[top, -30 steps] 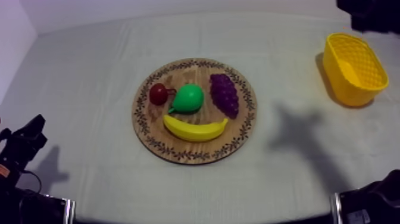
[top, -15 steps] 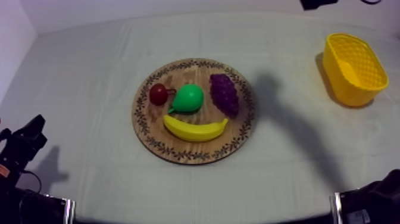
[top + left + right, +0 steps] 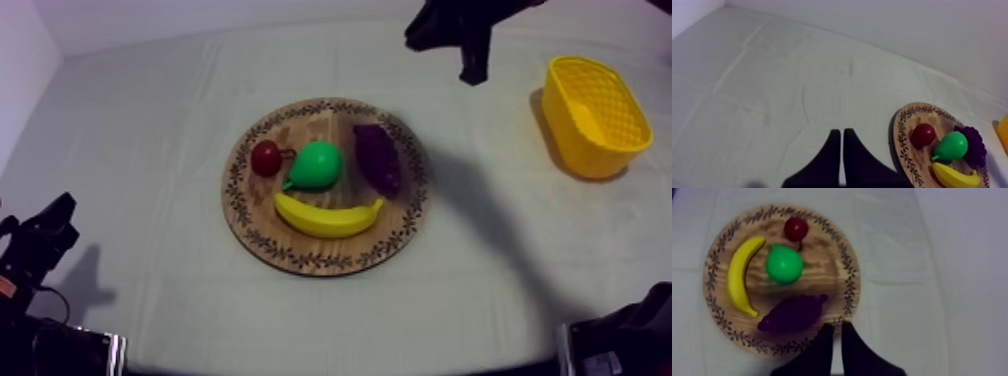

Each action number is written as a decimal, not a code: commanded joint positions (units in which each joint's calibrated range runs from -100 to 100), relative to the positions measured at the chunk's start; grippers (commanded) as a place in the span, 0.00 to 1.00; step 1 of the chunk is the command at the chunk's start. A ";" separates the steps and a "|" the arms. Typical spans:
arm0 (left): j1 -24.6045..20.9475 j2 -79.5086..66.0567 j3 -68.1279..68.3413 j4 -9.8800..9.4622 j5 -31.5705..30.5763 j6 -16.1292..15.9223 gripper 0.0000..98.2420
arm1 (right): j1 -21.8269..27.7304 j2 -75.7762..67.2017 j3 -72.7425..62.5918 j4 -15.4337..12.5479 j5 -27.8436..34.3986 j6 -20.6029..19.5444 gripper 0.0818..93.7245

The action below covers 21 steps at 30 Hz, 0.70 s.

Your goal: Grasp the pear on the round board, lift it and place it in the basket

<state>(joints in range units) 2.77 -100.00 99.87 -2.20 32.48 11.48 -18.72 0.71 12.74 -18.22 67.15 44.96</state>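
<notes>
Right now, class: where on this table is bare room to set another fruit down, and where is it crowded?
Bare cloth lies between the wooden board and the yellow basket, and left of the board. The board is crowded: pear, banana, grapes, small red fruit.

Left wrist view's edge cuts off most of the yellow basket (image 3: 1003, 134); also part of the wooden board (image 3: 903, 145).

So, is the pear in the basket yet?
No. The pear lies on the board beside the banana; the basket holds nothing.
</notes>
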 commanded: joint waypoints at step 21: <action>0.01 0.00 0.02 -0.02 0.01 0.01 0.00 | -5.15 13.29 2.35 2.95 2.24 9.23 0.69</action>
<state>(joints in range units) 2.77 -100.00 99.87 -2.20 32.48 11.48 -23.68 13.87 15.11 -15.79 69.84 54.46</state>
